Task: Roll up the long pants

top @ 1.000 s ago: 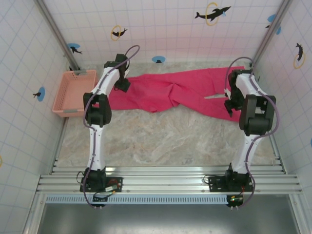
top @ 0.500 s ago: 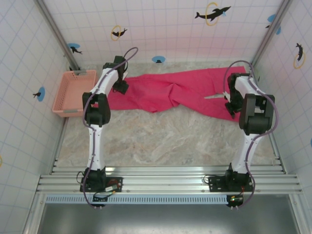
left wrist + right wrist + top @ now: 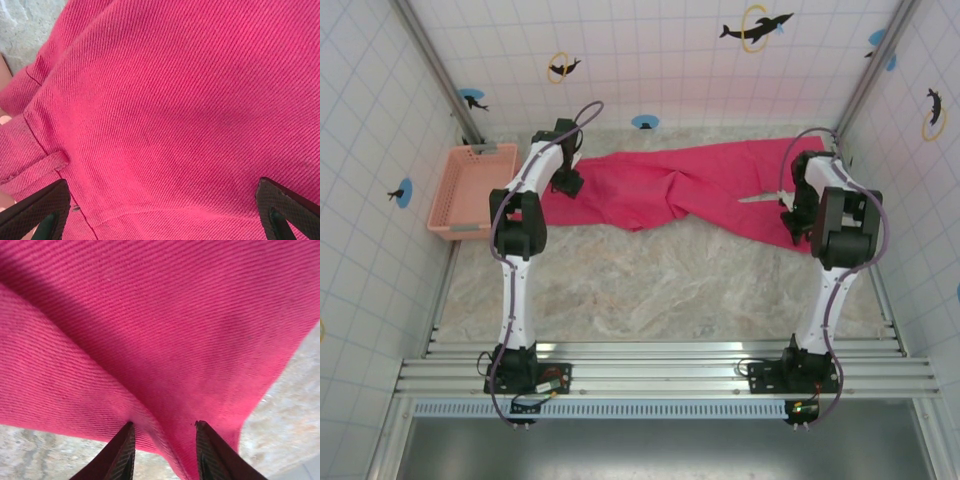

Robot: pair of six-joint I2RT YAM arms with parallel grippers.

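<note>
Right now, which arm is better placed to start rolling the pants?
Right. The right claw is closing around a ridge of the long pants at the leg end, by the cloth's edge. The left claw hangs wide open over the waistband, gripping nothing.

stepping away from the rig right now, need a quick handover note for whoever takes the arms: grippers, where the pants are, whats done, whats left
Left gripper: open, over the waistband end of the long pants, holding nothing.
Right gripper: jaws narrowed on a raised fold of cloth at the leg end.
Pants: spread flat along the far side of the table, waist to the left, legs to the right. The pink plastic basket stands at the far left.
Done: no roll started.
Left: the whole roll-up.
</note>
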